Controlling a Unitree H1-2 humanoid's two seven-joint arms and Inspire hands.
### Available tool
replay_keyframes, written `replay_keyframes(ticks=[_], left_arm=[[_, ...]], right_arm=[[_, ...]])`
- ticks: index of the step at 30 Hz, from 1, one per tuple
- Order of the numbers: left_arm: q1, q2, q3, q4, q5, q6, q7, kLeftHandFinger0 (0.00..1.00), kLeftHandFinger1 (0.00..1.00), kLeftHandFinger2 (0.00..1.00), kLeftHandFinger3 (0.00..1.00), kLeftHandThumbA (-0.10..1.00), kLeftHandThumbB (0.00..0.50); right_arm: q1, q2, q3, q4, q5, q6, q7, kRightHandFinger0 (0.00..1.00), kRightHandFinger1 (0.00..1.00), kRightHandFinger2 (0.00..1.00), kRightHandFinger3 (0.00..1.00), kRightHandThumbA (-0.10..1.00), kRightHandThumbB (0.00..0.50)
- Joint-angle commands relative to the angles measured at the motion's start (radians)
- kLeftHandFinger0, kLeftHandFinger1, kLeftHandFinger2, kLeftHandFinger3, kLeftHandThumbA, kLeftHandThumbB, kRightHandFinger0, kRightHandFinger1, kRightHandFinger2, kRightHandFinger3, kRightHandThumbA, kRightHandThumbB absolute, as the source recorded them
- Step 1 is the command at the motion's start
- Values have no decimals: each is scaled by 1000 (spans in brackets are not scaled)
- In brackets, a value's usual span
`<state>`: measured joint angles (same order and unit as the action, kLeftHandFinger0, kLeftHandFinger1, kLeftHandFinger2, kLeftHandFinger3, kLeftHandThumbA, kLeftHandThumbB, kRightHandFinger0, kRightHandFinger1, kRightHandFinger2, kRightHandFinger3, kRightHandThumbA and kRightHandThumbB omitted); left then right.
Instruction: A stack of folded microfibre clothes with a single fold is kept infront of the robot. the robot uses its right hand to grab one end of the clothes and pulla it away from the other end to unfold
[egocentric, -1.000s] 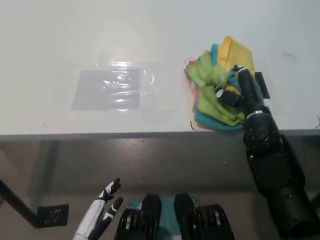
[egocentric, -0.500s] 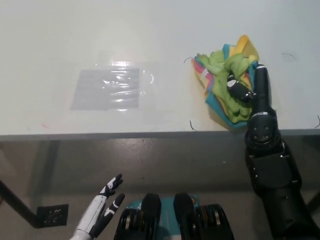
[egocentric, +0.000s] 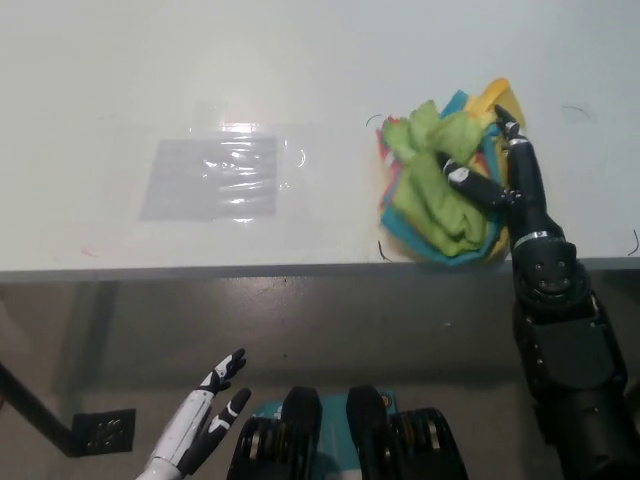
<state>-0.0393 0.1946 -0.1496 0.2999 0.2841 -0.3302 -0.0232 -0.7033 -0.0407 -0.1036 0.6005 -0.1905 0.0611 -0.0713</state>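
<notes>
A bunched stack of microfibre cloths (egocentric: 402, 212), teal, pink and yellow at the edges, lies on the white table (egocentric: 300, 80) near its front edge, right of centre. A crumpled green cloth (egocentric: 432, 188) is on top. My black right hand (egocentric: 497, 178) reaches over the table edge above the stack's right side, its fingers open over the green cloth's right end. My white left hand (egocentric: 203, 420) rests below the table at the lower left, open, holding nothing.
A clear plastic sheet (egocentric: 215, 178) lies flat on the table left of centre. The table's front edge (egocentric: 250, 268) runs across the picture. A small black block (egocentric: 103, 432) sits on the floor at the lower left.
My right hand rose and opened, while the stack stayed roughly in place. The green cloth now spreads lower and further left over the pile. The left hand barely moved.
</notes>
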Motion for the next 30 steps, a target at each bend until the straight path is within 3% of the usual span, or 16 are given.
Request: replay_keyframes(ticks=[1, 15, 18, 19, 20, 21, 22, 23, 24, 25, 26, 27, 30], left_arm=[[-15, 14, -4, -30, 26, -14, 6, 1000, 1000, 1000, 1000, 1000, 500], [-21, 11, 0, -29, 47, -5, 11, 1000, 1000, 1000, 1000, 1000, 500], [-22, 10, 2, -31, 49, -6, 14, 1000, 1000, 1000, 1000, 1000, 500], [-24, 9, 4, -29, 38, -4, 8, 1000, 1000, 1000, 1000, 1000, 500], [-28, 9, 4, -27, 38, -7, 9, 1000, 1000, 1000, 1000, 1000, 500], [-27, 9, 4, -27, 40, -8, 10, 1000, 1000, 1000, 1000, 1000, 500], [-26, 8, 5, -27, 40, -9, 12, 1000, 1000, 1000, 1000, 1000, 500], [-24, 9, 6, -26, 39, -15, 15, 1000, 1000, 1000, 1000, 1000, 500], [-24, 9, 6, -25, 39, -17, 16, 1000, 1000, 1000, 1000, 1000, 500], [-22, 11, 6, -28, 42, -14, 15, 1000, 1000, 1000, 1000, 1000, 500], [-23, 11, 6, -27, 40, -13, 14, 1000, 1000, 1000, 1000, 1000, 500], [-24, 11, 7, -21, 33, -13, 9, 1000, 1000, 1000, 1000, 1000, 500], [-22, 11, 7, -15, 33, -17, 11, 1000, 1000, 1000, 1000, 1000, 500]], right_arm=[[-29, -35, 29, -43, 115, -28, 170, 1000, 1000, 1000, 1000, 829, 500], [-20, -60, 61, -32, 117, -86, 152, 1000, 1000, 1000, 1000, 782, 500], [-19, -38, 30, -29, 137, -99, 104, 1000, 1000, 1000, 1000, 727, 454], [-19, -15, 2, -24, 118, -121, 7, 1000, 1000, 1000, 1000, 675, 447], [-24, 10, -34, -12, 101, -144, -100, 1000, 1000, 1000, 1000, 593, 406], [-26, 17, -40, -5, 66, -153, -166, 934, 931, 949, 982, 433, 300], [-27, 24, -48, 3, 23, -162, -249, 394, 395, 452, 500, 247, 159], [-28, 33, -64, 3, 0, -164, -316, 79, 141, 295, 333, 108, 139], [-28, 35, -66, 3, -4, -164, -330, 16, 104, 330, 328, 44, 126], [-28, 34, -64, 9, -31, -170, -375, 1, 42, 329, 290, -94, 135], [-30, 29, -64, 21, -46, -186, -406, 0, 40, 424, 407, -100, 152], [-27, 20, -60, 26, -60, -181, -421, 0, 139, 541, 539, -100, 164], [-23, 15, -72, 25, -48, -185, -430, 0, 163, 589, 630, -100, 169]])
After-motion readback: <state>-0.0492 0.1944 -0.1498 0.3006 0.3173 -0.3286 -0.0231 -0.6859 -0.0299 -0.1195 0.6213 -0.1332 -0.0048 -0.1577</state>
